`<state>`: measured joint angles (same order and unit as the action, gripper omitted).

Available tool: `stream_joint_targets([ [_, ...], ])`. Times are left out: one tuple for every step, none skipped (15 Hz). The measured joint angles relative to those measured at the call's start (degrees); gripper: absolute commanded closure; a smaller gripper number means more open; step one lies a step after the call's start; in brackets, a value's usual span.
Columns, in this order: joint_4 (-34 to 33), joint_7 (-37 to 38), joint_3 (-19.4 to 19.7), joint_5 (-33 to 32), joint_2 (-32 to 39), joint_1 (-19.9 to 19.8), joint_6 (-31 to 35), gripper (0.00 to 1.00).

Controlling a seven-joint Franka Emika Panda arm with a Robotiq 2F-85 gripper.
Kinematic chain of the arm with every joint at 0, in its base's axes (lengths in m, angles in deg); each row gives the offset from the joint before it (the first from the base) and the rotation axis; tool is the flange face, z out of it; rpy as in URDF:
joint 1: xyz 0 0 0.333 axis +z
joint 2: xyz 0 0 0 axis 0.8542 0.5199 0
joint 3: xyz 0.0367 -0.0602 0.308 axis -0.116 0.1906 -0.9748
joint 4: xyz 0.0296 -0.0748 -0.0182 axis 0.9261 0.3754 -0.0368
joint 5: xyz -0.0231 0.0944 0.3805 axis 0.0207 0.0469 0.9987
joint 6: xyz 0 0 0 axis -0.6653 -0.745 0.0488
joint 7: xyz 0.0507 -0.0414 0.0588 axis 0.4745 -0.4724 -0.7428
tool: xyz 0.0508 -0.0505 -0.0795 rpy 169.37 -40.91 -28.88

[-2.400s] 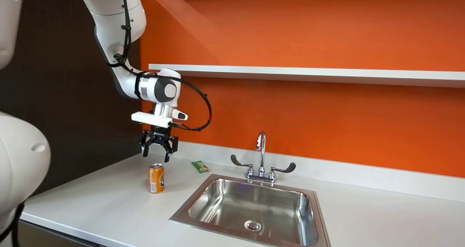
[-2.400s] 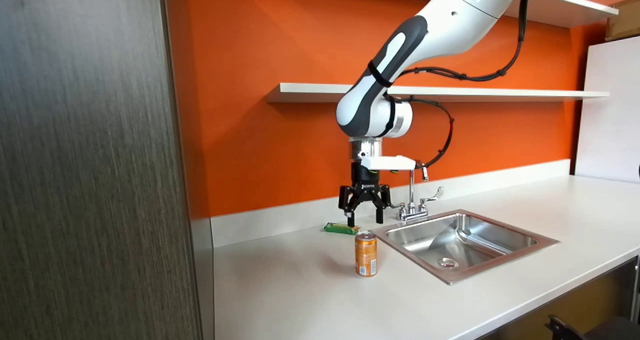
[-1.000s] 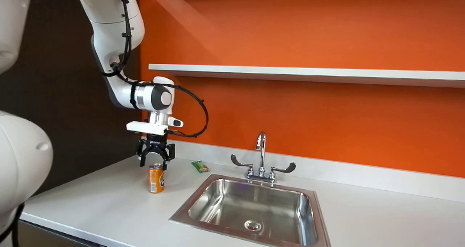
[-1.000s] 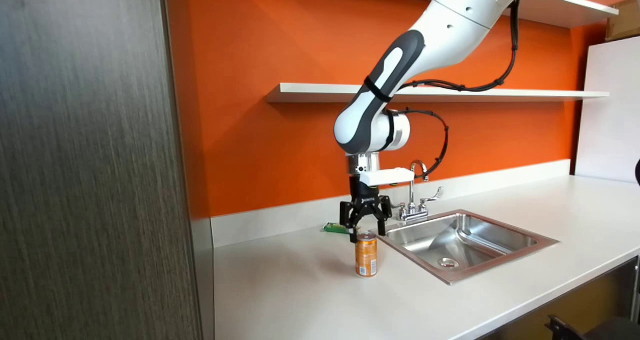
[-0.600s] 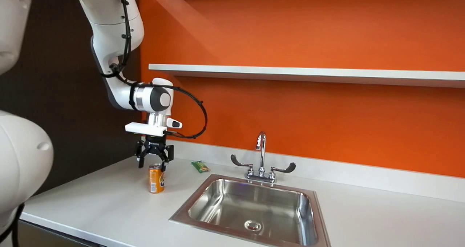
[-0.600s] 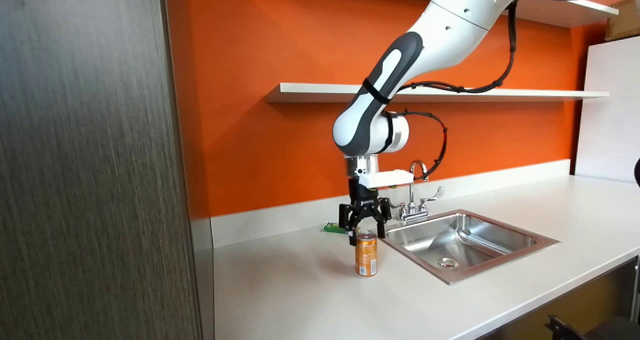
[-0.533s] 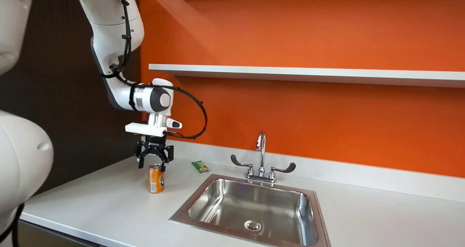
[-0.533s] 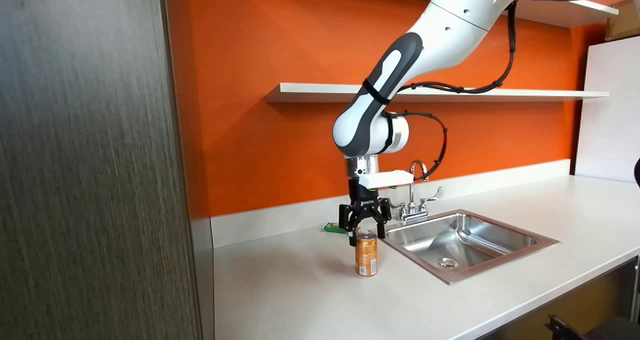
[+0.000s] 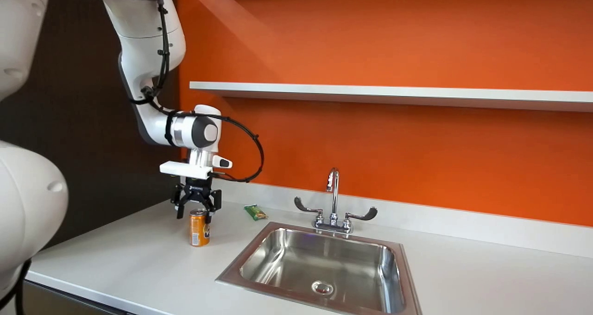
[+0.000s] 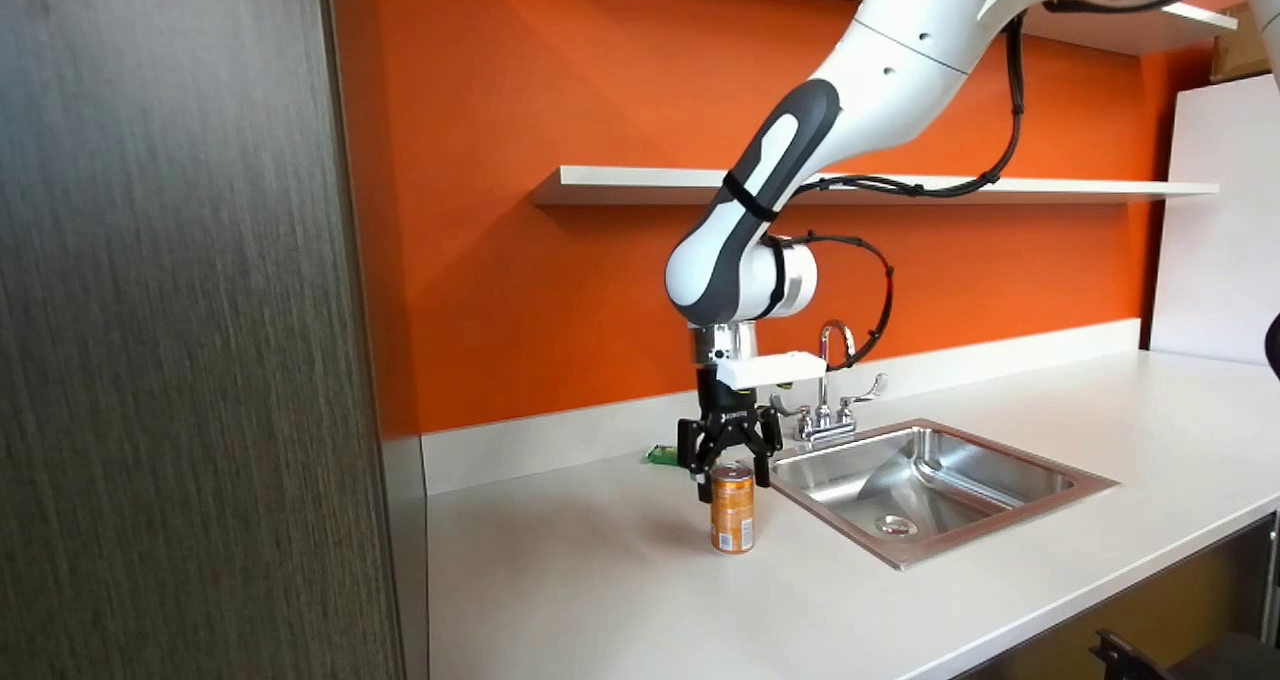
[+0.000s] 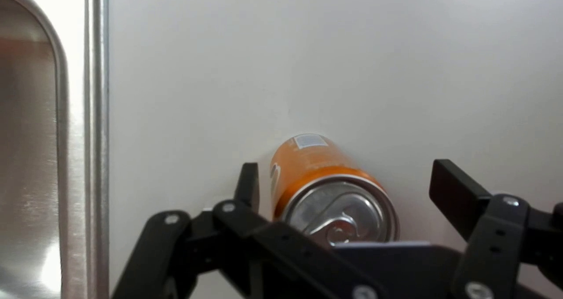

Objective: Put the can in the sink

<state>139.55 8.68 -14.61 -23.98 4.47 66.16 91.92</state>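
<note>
The end effector [image 9: 194,216] is spread wide, its fingers [image 11: 457,195] pointing down, and grips nothing. The can [image 11: 321,162] stands upright on the counter [image 9: 139,259], outside the sink [image 9: 324,252]. In both exterior views the fingertips appear level with the upper part of the can. The wrist view shows the can between the fingers, with a narrow gap on the side toward the sink and a wider gap on the opposite side. A green packet [image 9: 255,212] lies on the counter near the sink. The faucet [image 9: 334,199], fitted with two lever handles [image 9: 368,214], is mounted at the rear edge of the sink.
</note>
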Motion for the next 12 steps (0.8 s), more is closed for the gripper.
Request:
stream_joint_targets([
  [0.0,0.1,0.0,0.0,0.2,0.0,0.2,0.00],
  [0.0,0.2,0.0,0.0,0.3,0.0,0.5,0.00],
  [0.0,0.3,0.0,0.0,0.5,0.0,0.8,0.00],
  [0.0,0.4,0.0,0.0,0.7,0.0,1.2,0.00],
  [-0.1,0.5,0.0,0.0,0.9,0.0,1.6,0.00],
  [-0.1,0.6,0.0,0.0,1.0,0.0,1.8,0.00],
  [-0.1,0.6,0.0,0.0,1.1,0.0,2.0,0.00],
  [-0.1,0.7,0.0,0.0,1.2,0.0,2.1,0.00],
  [-0.1,0.8,0.0,0.0,1.2,0.0,2.2,0.25],
  [-0.1,0.9,0.0,0.0,1.3,0.0,2.2,0.26],
  [-0.2,1.0,0.0,0.0,1.4,0.0,2.2,0.35],
  [-0.2,1.1,0.1,0.0,1.4,0.0,2.2,0.42],
])
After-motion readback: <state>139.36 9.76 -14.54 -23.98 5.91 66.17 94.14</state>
